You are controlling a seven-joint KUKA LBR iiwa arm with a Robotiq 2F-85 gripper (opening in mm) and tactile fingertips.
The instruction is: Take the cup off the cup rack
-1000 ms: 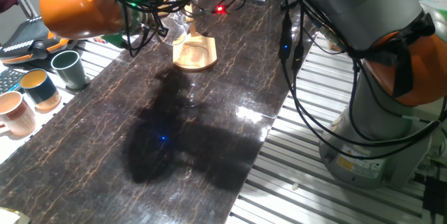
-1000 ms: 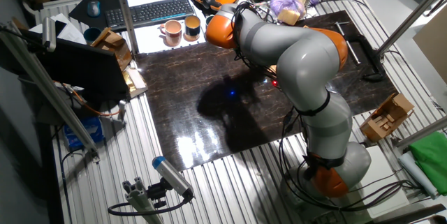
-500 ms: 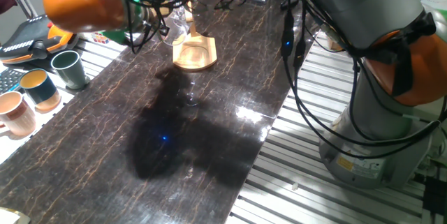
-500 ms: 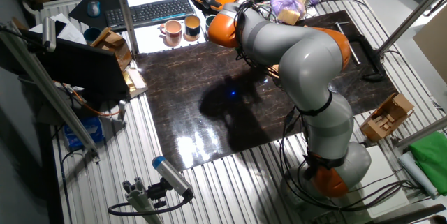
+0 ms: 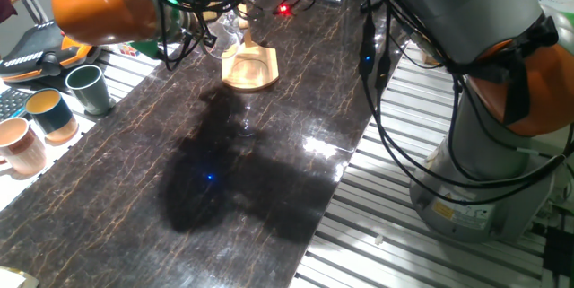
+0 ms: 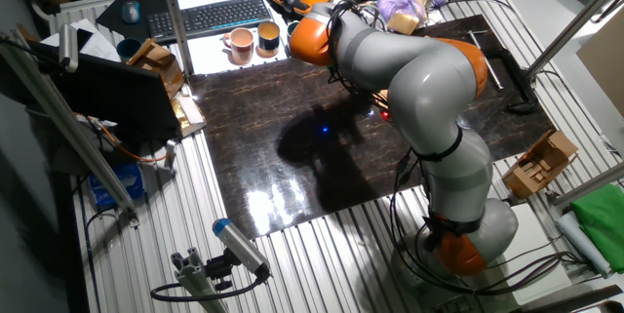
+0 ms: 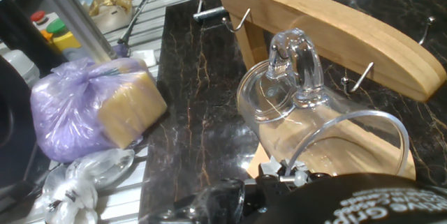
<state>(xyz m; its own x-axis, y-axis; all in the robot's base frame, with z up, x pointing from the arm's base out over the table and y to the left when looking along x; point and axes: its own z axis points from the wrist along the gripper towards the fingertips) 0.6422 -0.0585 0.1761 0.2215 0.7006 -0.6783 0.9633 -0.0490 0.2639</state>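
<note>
The cup [image 7: 307, 123] is clear glass, lying on its side with its mouth toward the hand camera and a clear loop on top. Its rim runs down into my gripper [image 7: 286, 180] at the bottom edge of the hand view, which looks shut on it. Right behind it stands the cup rack [image 7: 335, 35], light wood with metal hooks on a curved bar. In one fixed view the cup [image 5: 230, 32] hangs just above the cup rack [image 5: 252, 69] and its base, and cables hide the fingers. My arm hides both in the other fixed view.
A dark green mug [image 5: 87, 88], a teal mug [image 5: 49, 113] and a pinkish mug [image 5: 18, 146] stand off the table's left edge. A purple bag [image 7: 87, 109] with a tan block lies left of the rack. Black cables [image 5: 372, 55] hang over the table.
My arm is where it was half a second ago. The cup stays by the rack's post, in the same grip.
</note>
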